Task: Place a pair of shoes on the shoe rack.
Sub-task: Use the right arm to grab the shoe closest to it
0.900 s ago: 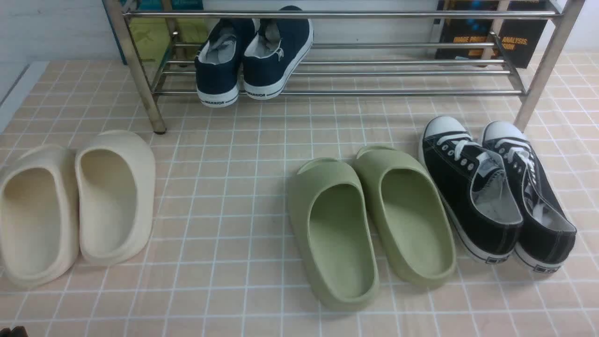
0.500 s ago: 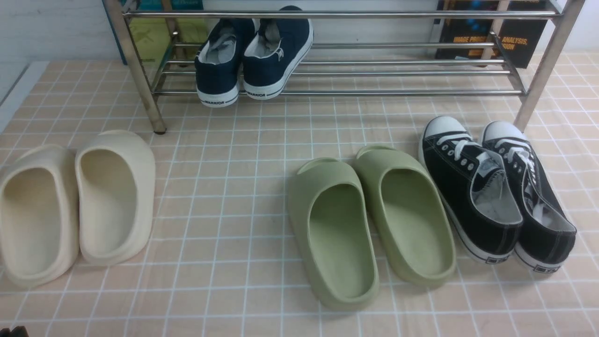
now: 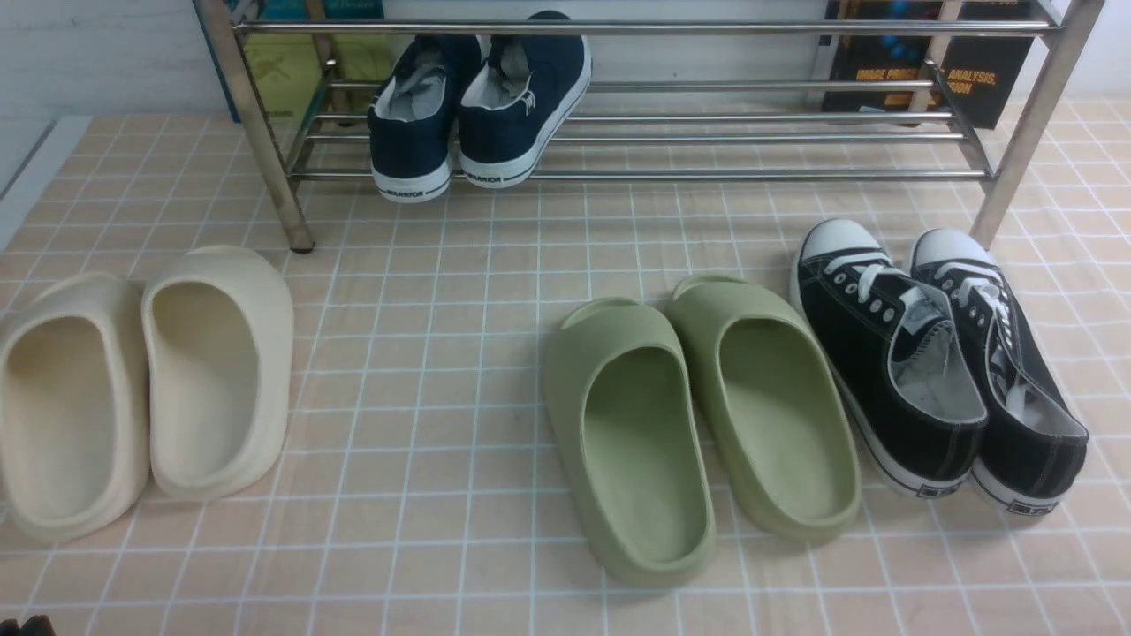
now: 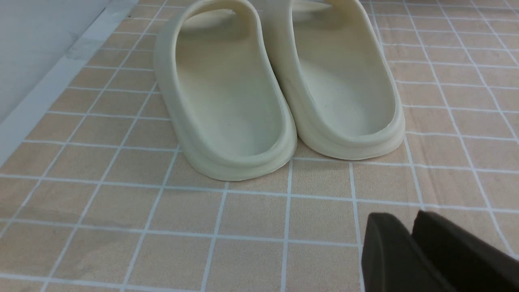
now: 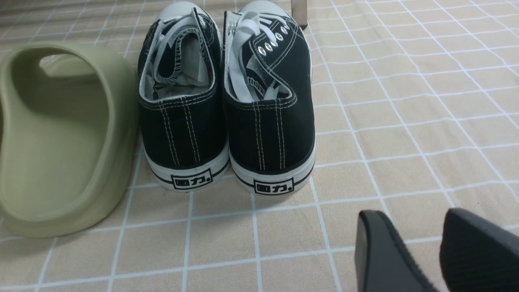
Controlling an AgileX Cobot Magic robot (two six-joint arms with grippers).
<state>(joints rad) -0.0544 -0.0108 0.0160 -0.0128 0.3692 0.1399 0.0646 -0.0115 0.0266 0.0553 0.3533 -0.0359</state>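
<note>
The pair of shoes, two black canvas sneakers [image 3: 937,371] with white toe caps and laces, stands side by side on the tiled floor at the right, toes toward the shoe rack [image 3: 636,174]. In the right wrist view their heels [image 5: 227,121] face my right gripper [image 5: 411,219], which is open, empty and a short way behind them. My left gripper [image 4: 405,221] is partly open and empty, low over the floor behind the cream slides [image 4: 284,81]. Neither gripper shows clearly in the front view.
Navy sneakers [image 3: 477,106] sit on the rack's lower shelf at its left. Green slides [image 3: 698,415] stand just left of the black sneakers, and one [image 5: 61,138] touches them. Cream slides [image 3: 141,380] are at the far left. Books [image 3: 928,71] lean behind the rack.
</note>
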